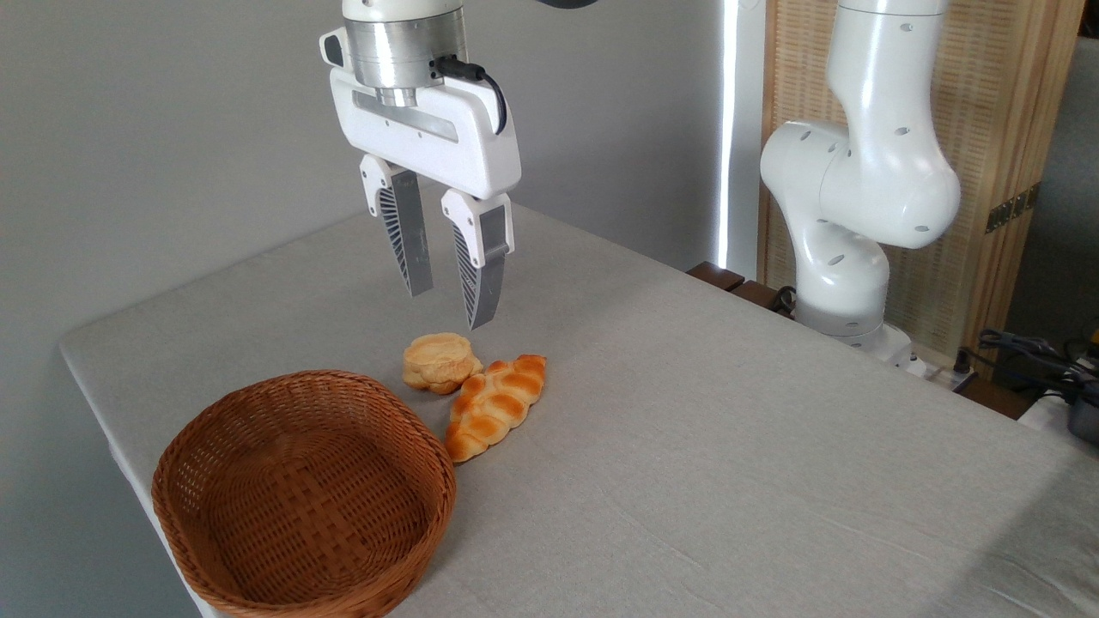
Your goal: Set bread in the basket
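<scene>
My gripper [449, 302] hangs above the table [730, 412], fingers pointing down, jaws parted with a clear gap between them and nothing held. The fingertips sit in the air over the bread [440, 361], not touching it. The bread, a small round pale golden bun with a lumpy top, rests flat on the grey tablecloth just behind the far rim of the basket [302, 493]. Its right side touches, or very nearly touches, a braided loaf [494, 405] with an orange glaze, which lies at a slant, one end near the bun and the other end close to the basket's right rim. The basket is oval, brown wicker, low-sided, standing upright near the front left corner of the table; its woven floor is in plain view with no bread in it. My arm's white base and lower joints [859, 197] stand at the far right edge of the table, in front of a slatted wooden screen [1004, 129]. Some dark cables [1030, 352] lie beyond the table at the right.
</scene>
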### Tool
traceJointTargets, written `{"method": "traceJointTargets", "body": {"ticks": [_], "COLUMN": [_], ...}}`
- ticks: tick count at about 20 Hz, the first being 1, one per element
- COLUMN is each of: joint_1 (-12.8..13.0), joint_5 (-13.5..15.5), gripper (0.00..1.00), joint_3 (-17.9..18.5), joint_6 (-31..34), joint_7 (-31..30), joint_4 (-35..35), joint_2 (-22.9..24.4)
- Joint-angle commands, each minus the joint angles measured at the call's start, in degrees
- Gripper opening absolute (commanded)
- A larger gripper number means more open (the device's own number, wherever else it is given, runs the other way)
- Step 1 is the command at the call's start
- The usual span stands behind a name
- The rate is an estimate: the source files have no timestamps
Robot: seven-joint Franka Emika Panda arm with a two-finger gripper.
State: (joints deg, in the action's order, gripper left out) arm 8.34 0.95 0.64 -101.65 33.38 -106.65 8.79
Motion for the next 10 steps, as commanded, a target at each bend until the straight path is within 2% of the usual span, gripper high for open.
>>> {"method": "traceJointTargets", "body": {"ticks": [1,4,8,10], "joint_1": [0.1,1.8,6.2,8.9], "joint_5": [1.5,1.7,1.7,1.7], "gripper": [1.00,1.00,1.00,1.00], "joint_3": [-1.0,-2.6,-2.6,-2.5], "joint_6": [0.6,-0.3,-4.3,-9.2], "joint_7": [1.2,1.2,1.3,0.8], "joint_4": [0.8,0.0,-4.3,-7.9], "joint_2": [-1.3,-2.5,-2.7,-2.7]}}
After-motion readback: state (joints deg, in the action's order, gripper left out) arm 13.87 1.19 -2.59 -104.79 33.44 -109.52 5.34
